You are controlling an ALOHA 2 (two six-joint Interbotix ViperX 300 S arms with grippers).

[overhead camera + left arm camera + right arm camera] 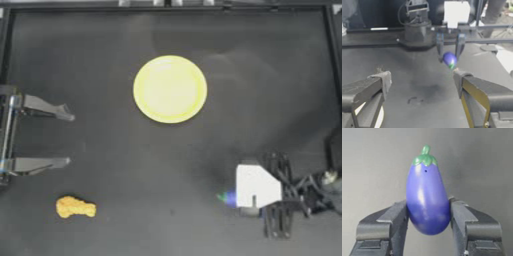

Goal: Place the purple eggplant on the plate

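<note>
The purple eggplant (427, 203) is glossy blue-purple with a green stem, and my right gripper (428, 211) is shut on its lower half. From above, only the eggplant's stem end (226, 198) pokes out leftward from under the right wrist at the lower right, where the right gripper (235, 199) is mostly hidden. The left wrist view shows the eggplant (449, 59) hanging between the right fingers (440, 47). The yellow plate (169, 89) lies bare at upper centre, well apart from the eggplant. My left gripper (65, 137) rests open at the left edge.
A lumpy orange-yellow piece (75, 207) lies at the lower left, in front of the left arm. Dark table stretches between the right gripper and the plate. A frame rail (167, 6) runs along the far edge.
</note>
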